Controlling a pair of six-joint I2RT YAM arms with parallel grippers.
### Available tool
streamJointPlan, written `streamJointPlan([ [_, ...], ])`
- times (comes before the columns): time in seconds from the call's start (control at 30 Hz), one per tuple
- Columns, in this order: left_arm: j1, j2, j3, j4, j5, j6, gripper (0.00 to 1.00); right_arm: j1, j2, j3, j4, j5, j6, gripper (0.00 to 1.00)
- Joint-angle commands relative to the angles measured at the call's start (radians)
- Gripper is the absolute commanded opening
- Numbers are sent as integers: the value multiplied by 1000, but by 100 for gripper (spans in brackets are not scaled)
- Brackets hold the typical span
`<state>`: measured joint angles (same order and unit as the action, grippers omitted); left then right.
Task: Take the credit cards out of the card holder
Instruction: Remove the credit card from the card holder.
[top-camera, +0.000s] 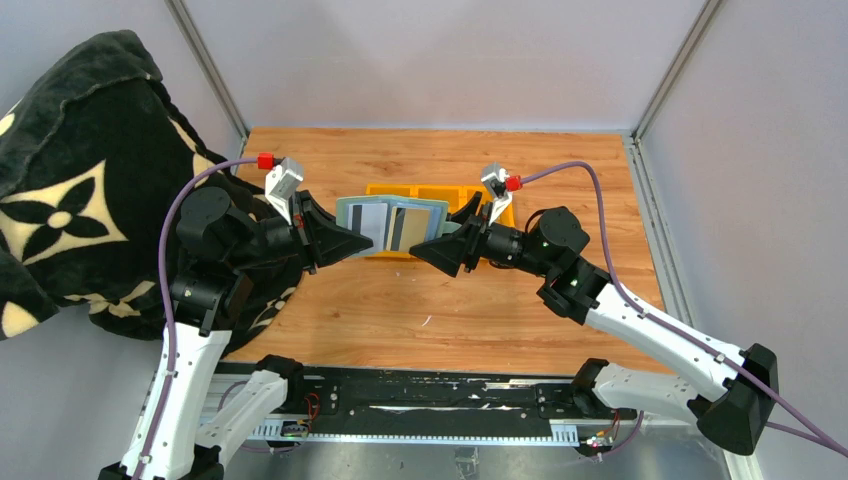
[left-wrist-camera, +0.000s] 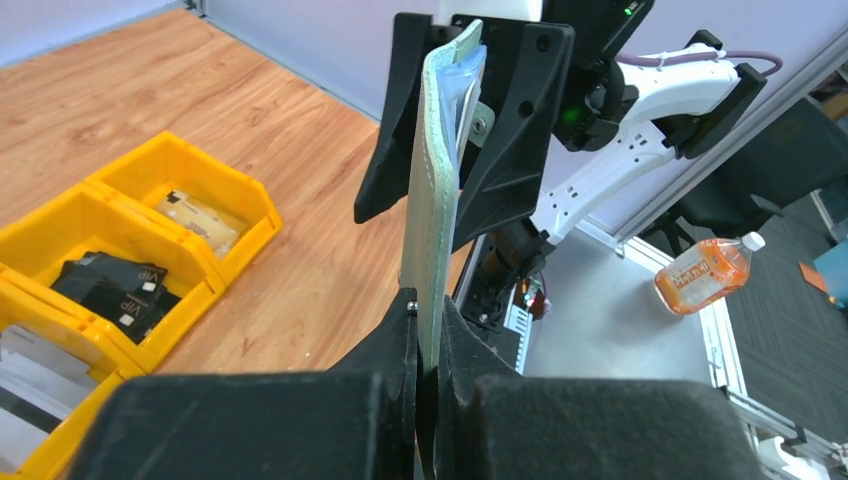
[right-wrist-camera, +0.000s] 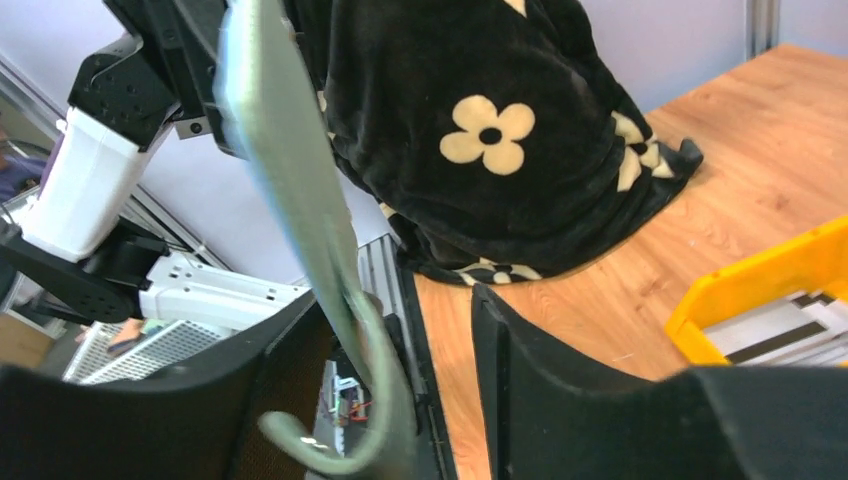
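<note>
1. The wooden table (top-camera: 400, 310) is closed in by grey walls (top-camera: 450, 60) at 9, 12 and 3 o'clock. Bare wood shows from the centre toward 6 o'clock and along the 3 o'clock edge.
2. A black blanket (top-camera: 60, 200) with cream flowers covers the 9 o'clock edge, right behind the left arm.
3. The yellow tray (top-camera: 420, 188) sits toward 12 o'clock, and its near wall is hidden under the held wallet.
4. The left gripper (top-camera: 362, 240) is clenched on the 9 o'clock end of the card holder (left-wrist-camera: 435, 230).
5. The right gripper (top-camera: 418, 250) straddles the 3 o'clock end. The holder lies against one finger with a gap beside the other, so it is not gripping.
6. The holder hangs spread open above the table, between the two grippers and over the tray's near side. Its long axis runs 9 to 3 o'clock and its inner face points mostly toward 6 o'clock, tilted a little up.
7. Inside it, the grey-silver card (top-camera: 368, 222) lies toward 9 o'clock and the tan-gold card (top-camera: 422, 224) toward 3 o'clock. Their dark stripes run roughly up and down.
</note>
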<state>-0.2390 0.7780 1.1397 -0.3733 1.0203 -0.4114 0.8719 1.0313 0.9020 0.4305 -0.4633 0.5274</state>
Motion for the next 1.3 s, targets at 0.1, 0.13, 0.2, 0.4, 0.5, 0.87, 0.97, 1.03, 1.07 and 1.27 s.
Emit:
streamJointPlan([
  [0.1,-2,10,31,-12,55,15,0,-40,-29,6,61,-32,24,64],
  [0.13,-2,12,30,-12,63,12,0,-41,-21,12,74,-47,32,65],
  [0.2,-2,16,30,-17,78,10,0,-42,2,24,110,-90,53,65],
  [0.4,-2,27,49,-68,102,39,0,-42,72,72,148,-184,87,58],
  [0.5,-2,28,55,-88,107,55,0,-43,87,73,184,-208,110,41],
  [0.87,-2,46,46,-75,113,22,56,-51,119,1,421,-277,267,0],
  [0.97,-2,47,40,-38,115,-17,53,-51,129,-7,470,-296,300,0],
  [1.03,-2,47,31,10,124,-67,52,-51,135,-8,481,-306,315,0],
  [1.07,-2,47,26,35,129,-92,52,-52,138,-8,484,-311,319,0],
  [1.27,-2,47,16,104,134,-150,53,-51,152,-9,493,-330,339,0],
])
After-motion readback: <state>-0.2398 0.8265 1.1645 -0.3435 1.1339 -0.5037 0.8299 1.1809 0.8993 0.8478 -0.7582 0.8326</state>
